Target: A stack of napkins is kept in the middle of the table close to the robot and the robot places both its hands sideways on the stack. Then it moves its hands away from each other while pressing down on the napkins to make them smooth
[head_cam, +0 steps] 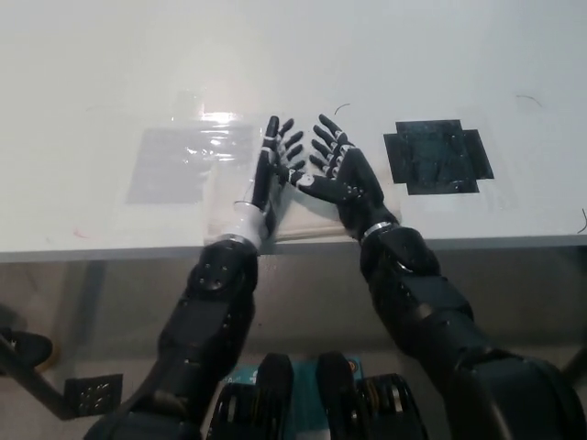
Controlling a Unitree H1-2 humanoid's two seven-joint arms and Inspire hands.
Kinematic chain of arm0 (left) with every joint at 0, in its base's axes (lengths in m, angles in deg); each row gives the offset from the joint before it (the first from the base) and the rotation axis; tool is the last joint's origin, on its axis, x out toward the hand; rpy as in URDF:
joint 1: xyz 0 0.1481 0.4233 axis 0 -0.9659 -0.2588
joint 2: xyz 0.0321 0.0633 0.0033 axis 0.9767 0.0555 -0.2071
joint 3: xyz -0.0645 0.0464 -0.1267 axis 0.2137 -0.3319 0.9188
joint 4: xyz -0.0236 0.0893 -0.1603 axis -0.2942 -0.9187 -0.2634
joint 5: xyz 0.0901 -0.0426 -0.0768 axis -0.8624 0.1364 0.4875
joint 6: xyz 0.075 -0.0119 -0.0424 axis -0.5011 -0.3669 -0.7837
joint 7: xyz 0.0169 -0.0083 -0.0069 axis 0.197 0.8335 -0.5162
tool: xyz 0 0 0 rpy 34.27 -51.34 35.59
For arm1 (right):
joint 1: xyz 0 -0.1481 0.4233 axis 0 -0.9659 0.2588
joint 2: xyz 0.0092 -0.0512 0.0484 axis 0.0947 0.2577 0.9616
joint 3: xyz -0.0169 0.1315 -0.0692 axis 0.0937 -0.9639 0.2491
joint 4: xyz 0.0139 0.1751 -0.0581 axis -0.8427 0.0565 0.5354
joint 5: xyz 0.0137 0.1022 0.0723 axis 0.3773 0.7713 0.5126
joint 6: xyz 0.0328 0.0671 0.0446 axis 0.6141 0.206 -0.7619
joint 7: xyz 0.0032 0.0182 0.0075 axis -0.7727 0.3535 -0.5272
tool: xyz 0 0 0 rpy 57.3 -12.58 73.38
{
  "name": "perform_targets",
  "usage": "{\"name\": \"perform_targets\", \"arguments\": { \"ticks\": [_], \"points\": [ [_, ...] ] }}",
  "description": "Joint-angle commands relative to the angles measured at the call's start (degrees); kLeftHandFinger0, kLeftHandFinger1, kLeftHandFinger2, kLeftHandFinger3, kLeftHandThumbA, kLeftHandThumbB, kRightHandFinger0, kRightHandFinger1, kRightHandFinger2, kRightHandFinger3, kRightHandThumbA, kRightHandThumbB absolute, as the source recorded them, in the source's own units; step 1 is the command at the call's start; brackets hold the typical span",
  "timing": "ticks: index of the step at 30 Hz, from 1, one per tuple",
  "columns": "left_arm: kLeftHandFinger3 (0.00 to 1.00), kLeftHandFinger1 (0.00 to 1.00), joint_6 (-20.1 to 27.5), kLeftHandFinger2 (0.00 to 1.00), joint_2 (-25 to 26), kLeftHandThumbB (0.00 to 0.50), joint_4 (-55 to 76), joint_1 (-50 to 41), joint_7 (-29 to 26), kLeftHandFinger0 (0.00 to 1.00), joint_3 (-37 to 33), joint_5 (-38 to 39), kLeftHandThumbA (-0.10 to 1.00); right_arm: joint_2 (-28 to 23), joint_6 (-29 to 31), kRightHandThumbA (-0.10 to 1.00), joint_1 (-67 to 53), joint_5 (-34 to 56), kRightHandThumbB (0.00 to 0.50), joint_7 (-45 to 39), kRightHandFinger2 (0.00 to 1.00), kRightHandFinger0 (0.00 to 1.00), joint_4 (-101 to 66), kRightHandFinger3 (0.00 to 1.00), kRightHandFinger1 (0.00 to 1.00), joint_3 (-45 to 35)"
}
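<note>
While on napkins (298,218), L hand (266,174) + R hand (344,179) splayed.

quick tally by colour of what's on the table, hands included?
White: 1, the napkin stack
Black: 1, the cross-shaped black patch
Clear/grey: 1, the taped plastic sheet
Hands: 2, left hand and right hand, both open over the stack
Total: 5

white napkin stack (303,223) — flat, at table's near edge
</note>
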Motion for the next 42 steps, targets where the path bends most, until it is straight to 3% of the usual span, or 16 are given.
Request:
{"name": "perform_targets", "arguments": {
  "ticks": [1, 8, 14, 20, 23, 26, 30, 32, 34, 37, 39, 40, 41, 42],
  "points": [
    [1.0, 1.0, -3.4, 1.0, 5.2, 0.344, 0.8, -0.3, 0.3, 1.0, 0.3, -0.9, 1.0, -4.7, -1.0, 1.0, -1.5, 0.6, 0.241, 2.4, 1.0, 1.0, 1.4, 1.0, 1.0, -1.7],
    [1.0, 1.0, -5.0, 1.0, 8.2, 0.352, 3.3, 1.4, 1.6, 1.0, 0.4, -0.5, 1.0, -8.2, 0.1, 1.0, -1.6, 1.7, 0.226, -0.1, 1.0, 1.0, 0.7, 1.0, 1.0, -3.9],
    [1.0, 1.0, -5.8, 1.0, 10.9, 0.359, 3.4, 2.7, 1.1, 1.0, -0.5, -2.0, 1.0, -10.8, 0.7, 1.0, -1.6, 0.5, 0.266, -0.3, 1.0, 1.0, 0.8, 1.0, 1.0, -3.6],
    [1.0, 1.0, -6.5, 1.0, 13.1, 0.369, 3.8, 3.3, 1.8, 1.0, -0.3, -2.0, 1.0, -12.4, 0.5, 1.0, -0.6, 1.0, 0.256, -1.0, 1.0, 1.0, 0.8, 1.0, 1.0, -4.3],
    [1.0, 1.0, -6.4, 1.0, 14.1, 0.348, 3.7, 3.7, 2.4, 1.0, 0.0, -1.7, 1.0, -12.7, 1.1, 1.0, -0.5, 1.3, 0.248, -1.8, 1.0, 1.0, 0.1, 1.0, 1.0, -4.6],
    [1.0, 1.0, -5.8, 1.0, 15.3, 0.292, 5.1, 4.3, 2.2, 1.0, 0.0, -2.0, 1.0, -12.8, 1.4, 1.0, -0.5, 1.5, 0.255, -2.2, 1.0, 1.0, -1.7, 1.0, 1.0, -4.8],
    [1.0, 1.0, -7.0, 1.0, 17.2, 0.341, 11.2, 4.3, 3.2, 1.0, -1.0, -3.3, 1.0, -13.3, 4.3, 1.0, -1.2, 1.0, 0.248, -3.1, 1.0, 1.0, -6.7, 1.0, 1.0, -4.4],
    [1.0, 1.0, -8.6, 1.0, 18.2, 0.353, 18.1, 3.2, 4.3, 1.0, -1.5, -3.6, 1.0, -13.4, 4.2, 1.0, -3.1, 0.5, 0.203, -3.5, 1.0, 1.0, -14.2, 1.0, 1.0, -3.8],
    [1.0, 1.0, -13.3, 1.0, 18.8, 0.348, 30.9, 0.1, 4.8, 1.0, -1.8, -3.8, 1.0, -13.0, -0.7, 1.0, -7.0, 0.5, 0.226, -2.8, 1.0, 1.0, -29.2, 1.0, 1.0, -3.2],
    [1.0, 1.0, -14.9, 1.0, 19.0, 0.293, 42.4, -3.4, 5.8, 1.0, -1.5, -2.5, 1.0, -12.7, -5.8, 1.0, -11.7, -0.4, 0.246, -1.7, 1.0, 1.0, -46.6, 1.0, 1.0, -1.9],
    [1.0, 1.0, -15.5, 1.0, 18.8, 0.247, 53.7, -7.3, 6.3, 1.0, -1.5, -1.6, 1.0, -12.1, -8.8, 1.0, -15.2, -0.7, 0.228, -0.7, 1.0, 1.0, -60.9, 1.0, 1.0, -1.3],
    [1.0, 1.0, -16.3, 1.0, 18.9, 0.318, 57.2, -8.6, 6.3, 1.0, -1.8, -2.1, 1.0, -12.2, -9.5, 1.0, -16.2, -1.2, 0.281, -0.5, 1.0, 1.0, -64.3, 1.0, 1.0, -1.0],
    [1.0, 1.0, -17.4, 1.0, 18.8, 0.278, 63.6, -11.0, 6.1, 1.0, -2.4, -3.4, 1.0, -12.3, -10.6, 1.0, -18.1, -2.3, 0.252, -0.2, 1.0, 1.0, -70.4, 1.0, 1.0, -0.6],
    [1.0, 1.0, -17.5, 1.0, 18.5, 0.289, 70.3, -14.0, 6.2, 1.0, -3.1, -4.6, 1.0, -12.4, -11.2, 1.0, -20.7, -2.8, 0.254, -0.4, 1.0, 1.0, -77.8, 1.0, 1.0, -0.3]
  ]
}}
